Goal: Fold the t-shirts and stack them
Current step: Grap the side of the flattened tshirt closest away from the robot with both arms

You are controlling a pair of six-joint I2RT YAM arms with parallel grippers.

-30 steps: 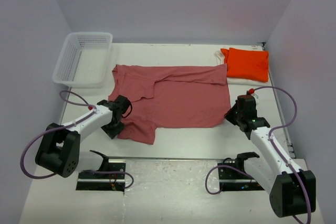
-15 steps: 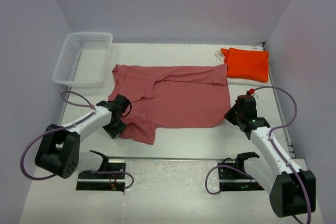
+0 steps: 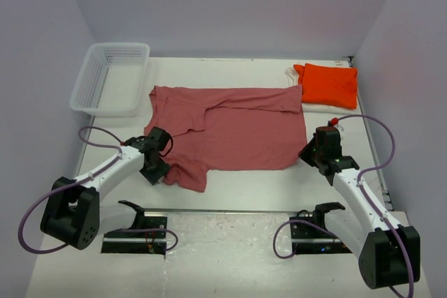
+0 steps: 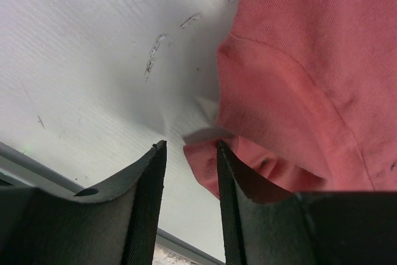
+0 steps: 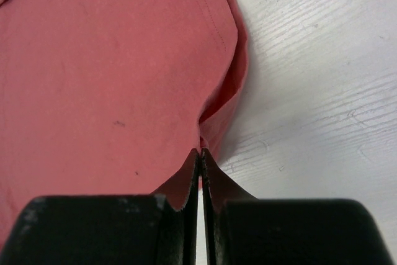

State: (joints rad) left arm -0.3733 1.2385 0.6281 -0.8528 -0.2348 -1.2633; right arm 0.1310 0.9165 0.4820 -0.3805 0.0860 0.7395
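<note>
Across the middle of the tabletop (image 3: 251, 186), the rose-red t-shirt (image 3: 237, 130) is lying spread with one side folded over, and the orange t-shirt (image 3: 328, 86) is sitting folded at the far right corner. The right end effector (image 5: 201, 156) is clenching the red shirt's near right corner. The left end effector (image 4: 189, 153) is hovering released at the near left corner, cloth edge just beside one finger. A fold is seemingly being set up; the left needs to close on that edge next. Bare room is running along the near edge, the basket (image 3: 112, 78) standing close beside the red shirt's far left corner.
</note>
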